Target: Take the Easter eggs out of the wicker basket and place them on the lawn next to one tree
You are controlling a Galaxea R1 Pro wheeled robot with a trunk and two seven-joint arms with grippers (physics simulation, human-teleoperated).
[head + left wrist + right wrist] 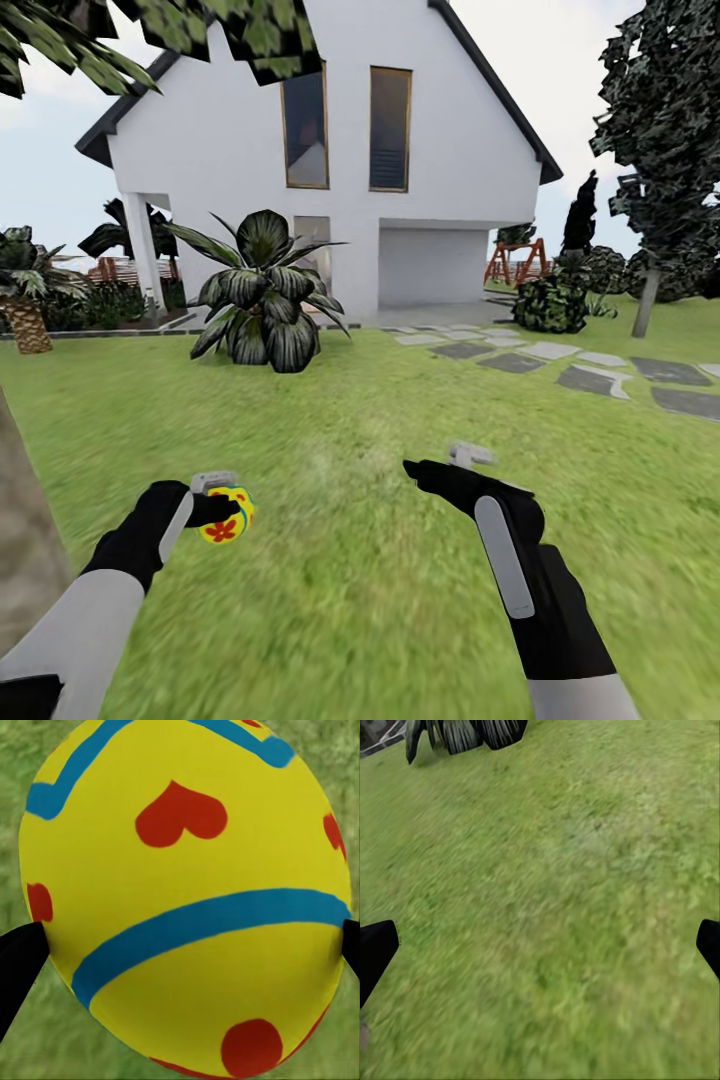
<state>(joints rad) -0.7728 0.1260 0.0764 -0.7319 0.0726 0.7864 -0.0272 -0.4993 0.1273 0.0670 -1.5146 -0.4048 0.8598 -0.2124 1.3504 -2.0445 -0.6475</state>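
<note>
Easter egg (pixel 226 514) clamped in left claw (pixel 222 508) above lawn (pixel 360 600); right claw (pixel 440 468) spread wide, empty, at 3 o'clock.

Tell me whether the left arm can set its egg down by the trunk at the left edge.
Probably yes. The left hand is shut on the egg over open grass, and the tree trunk stands close beside that arm with nothing between them.

I see a smooth, matt yellow egg with blue bands and red marks (pixel 187 907), over rough, mottled green grass (pixel 555 907); my black hand fingers (pixel 19 964) look matt.
</note>
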